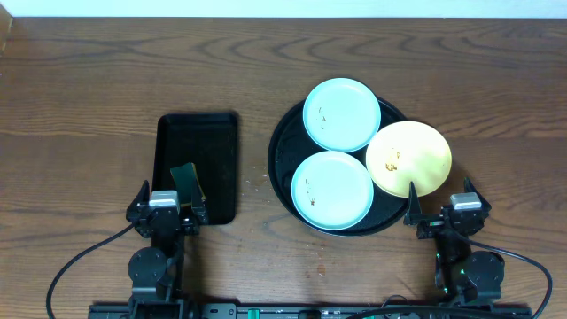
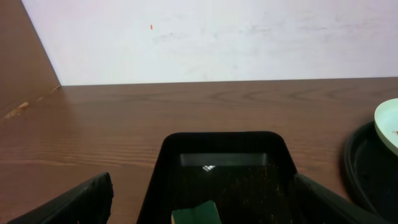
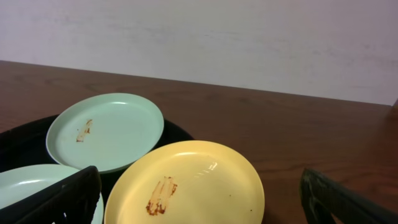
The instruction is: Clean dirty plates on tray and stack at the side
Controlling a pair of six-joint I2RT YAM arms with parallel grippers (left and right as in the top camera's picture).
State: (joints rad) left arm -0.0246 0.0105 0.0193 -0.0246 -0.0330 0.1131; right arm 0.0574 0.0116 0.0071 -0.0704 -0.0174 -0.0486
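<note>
Three plates lie on the round black tray (image 1: 282, 164): a pale blue plate (image 1: 342, 114) at the back, a second pale blue plate (image 1: 332, 190) at the front, and a pale yellow plate (image 1: 408, 158) at the right, overhanging the rim. Each has a brown smear. In the right wrist view the yellow plate (image 3: 186, 186) lies between my fingers, with the back blue plate (image 3: 106, 130) behind it. My right gripper (image 1: 439, 206) is open and empty just in front of the yellow plate. My left gripper (image 1: 168, 206) is open and empty at the near end of the rectangular tray.
A smaller rectangular black tray (image 1: 197, 164) lies left of the round tray, with a green sponge (image 1: 186, 182) at its near end; the sponge also shows in the left wrist view (image 2: 196, 214). A few crumbs lie on the wood between the trays.
</note>
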